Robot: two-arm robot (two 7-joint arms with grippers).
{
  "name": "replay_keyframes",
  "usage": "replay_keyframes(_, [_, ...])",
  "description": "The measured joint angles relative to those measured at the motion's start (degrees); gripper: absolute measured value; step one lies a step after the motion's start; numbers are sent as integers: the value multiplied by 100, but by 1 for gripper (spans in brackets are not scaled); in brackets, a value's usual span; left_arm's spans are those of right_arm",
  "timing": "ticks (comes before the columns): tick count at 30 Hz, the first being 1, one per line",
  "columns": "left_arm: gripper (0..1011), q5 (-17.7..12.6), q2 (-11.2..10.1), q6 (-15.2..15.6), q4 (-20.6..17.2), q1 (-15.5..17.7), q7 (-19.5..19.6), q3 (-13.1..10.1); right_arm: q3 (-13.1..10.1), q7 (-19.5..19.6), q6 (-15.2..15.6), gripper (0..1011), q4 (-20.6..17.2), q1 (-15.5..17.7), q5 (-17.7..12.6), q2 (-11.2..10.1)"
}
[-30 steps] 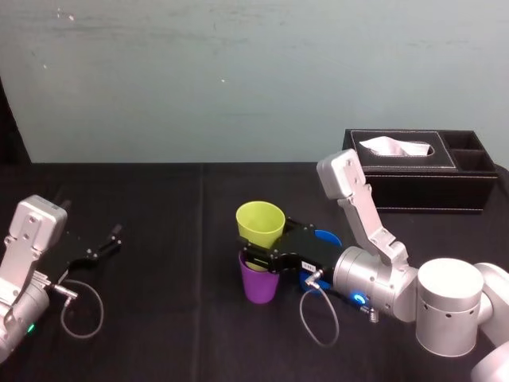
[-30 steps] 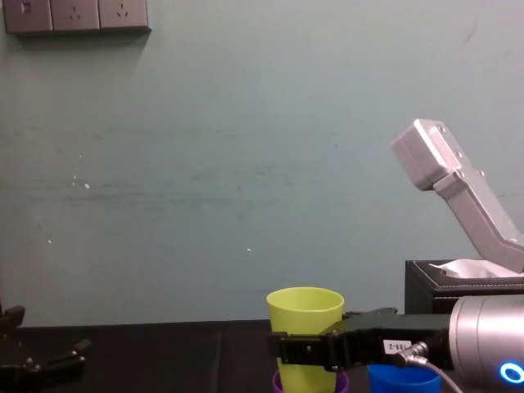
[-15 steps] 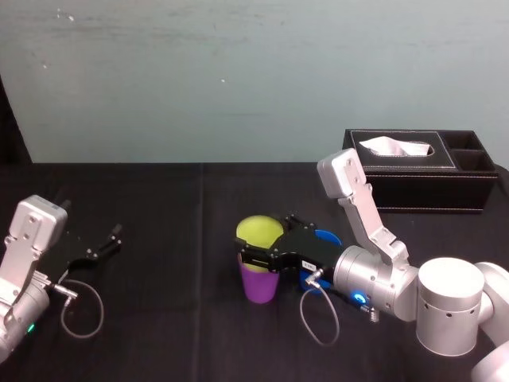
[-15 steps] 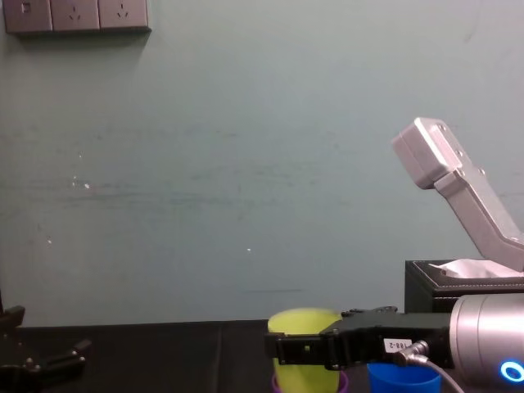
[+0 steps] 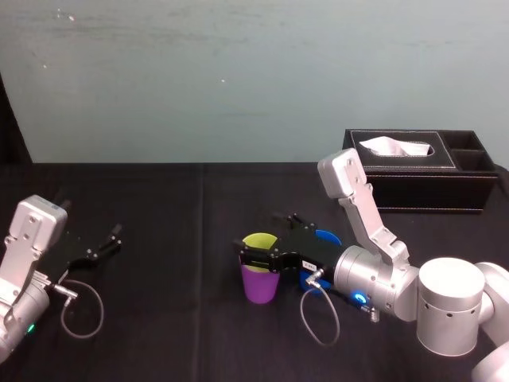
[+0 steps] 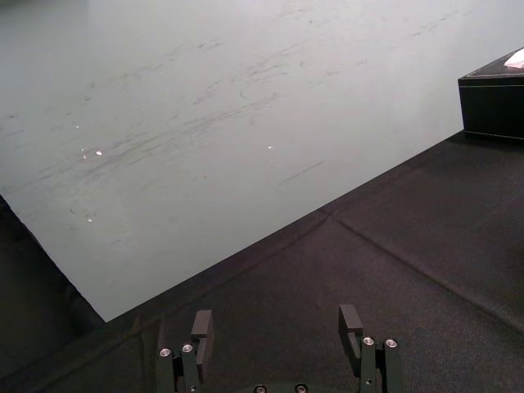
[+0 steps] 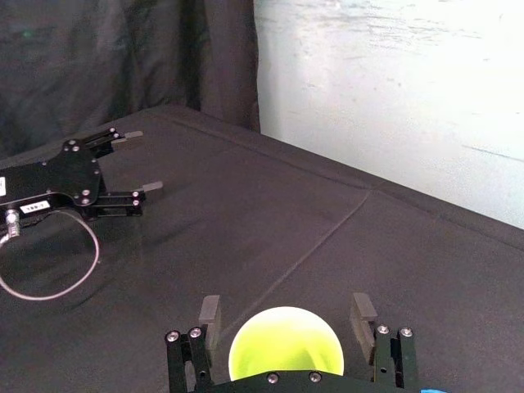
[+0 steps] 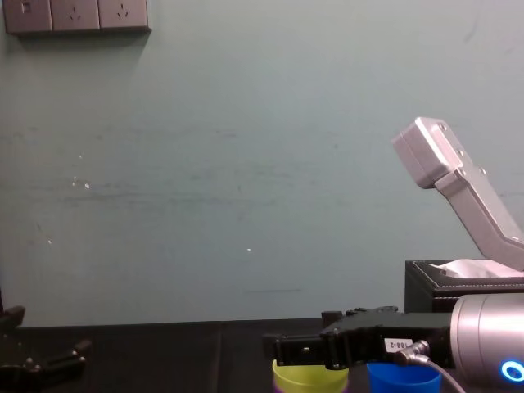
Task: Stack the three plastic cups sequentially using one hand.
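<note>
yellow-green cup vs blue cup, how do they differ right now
The yellow-green cup sits nested inside the purple cup; the blue cup stands by itself. The yellow-green cup lies between the open fingers of the right pincer; the blue cup is beside that pincer's body, partly hidden by it. Both are upright, mouth up. The left pincer lies idle on the robot's left.

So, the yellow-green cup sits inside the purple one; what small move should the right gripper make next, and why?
Probably lift the right gripper clear of the yellow-green cup. It sits nested in the purple cup, and the right wrist view shows gaps between the open fingers and its rim, so it looks released. The blue cup waits beside. The left gripper rests at far left.
</note>
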State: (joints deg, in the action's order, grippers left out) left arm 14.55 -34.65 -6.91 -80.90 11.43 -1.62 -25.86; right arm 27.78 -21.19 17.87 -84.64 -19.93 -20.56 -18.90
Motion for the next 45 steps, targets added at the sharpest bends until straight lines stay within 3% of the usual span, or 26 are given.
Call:
replay_keyframes(9, [1000, 0, 0, 0, 0, 0, 0, 0, -37, 0, -101, 1003, -68, 56, 0, -27])
replay_keyframes(19, [1000, 0, 0, 0, 0, 0, 0, 0, -273, 122, -381, 1003, -686, 437, 69, -304])
replay_keyframes(24, [1000, 0, 0, 0, 0, 0, 0, 0, -461, 199, -552, 1003, -1084, 835, 131, -563])
replay_keyframes(31, [1000, 0, 0, 0, 0, 0, 0, 0, -912, 531, -803, 1003, -1535, 1758, 232, -832])
replay_keyframes(37, [1000, 0, 0, 0, 0, 0, 0, 0, -1238, 730, -845, 1003, -1548, 2291, 208, -819])
replay_keyframes(45, [1000, 0, 0, 0, 0, 0, 0, 0, -1385, 818, -827, 1003, -1466, 2493, 271, -693])
